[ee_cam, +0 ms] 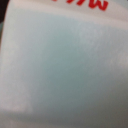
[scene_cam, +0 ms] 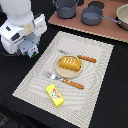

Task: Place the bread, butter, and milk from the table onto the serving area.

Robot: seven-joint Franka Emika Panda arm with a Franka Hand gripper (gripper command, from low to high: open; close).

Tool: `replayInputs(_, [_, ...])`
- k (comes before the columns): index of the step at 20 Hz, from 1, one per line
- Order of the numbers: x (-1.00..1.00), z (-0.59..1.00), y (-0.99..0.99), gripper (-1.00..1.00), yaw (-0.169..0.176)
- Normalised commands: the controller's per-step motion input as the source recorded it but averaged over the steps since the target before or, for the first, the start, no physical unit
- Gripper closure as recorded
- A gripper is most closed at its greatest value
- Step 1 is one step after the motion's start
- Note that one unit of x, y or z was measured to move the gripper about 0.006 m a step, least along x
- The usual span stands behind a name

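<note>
My pincer hangs at the exterior view's left, over the dark desk just off the far-left corner of the serving area, and under it I can make out a small white shape with a red-and-green mark, which I take for the milk. My wrist view is filled edge to edge by a pale white-blue surface with red lettering along one border, the milk pressed right up against the lens, so it sits directly at my pincer; whether my fingers are clamped on it or merely around it I cannot tell, since neither view shows them. The bread lies on the round plate in the middle of the mat, between the fork and the knife. The butter lies flat on the mat's near part, well apart from my pincer. The dark desk surrounds the mat.
</note>
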Motion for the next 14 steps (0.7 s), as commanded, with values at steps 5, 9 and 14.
replayInputs(5, [-0.18, -0.04, 0.10, 1.00, 0.000])
replayInputs(9, [0.38, 0.85, 0.35, 1.00, -0.029])
replayInputs(14, [0.84, 0.94, 0.55, 1.00, -0.006])
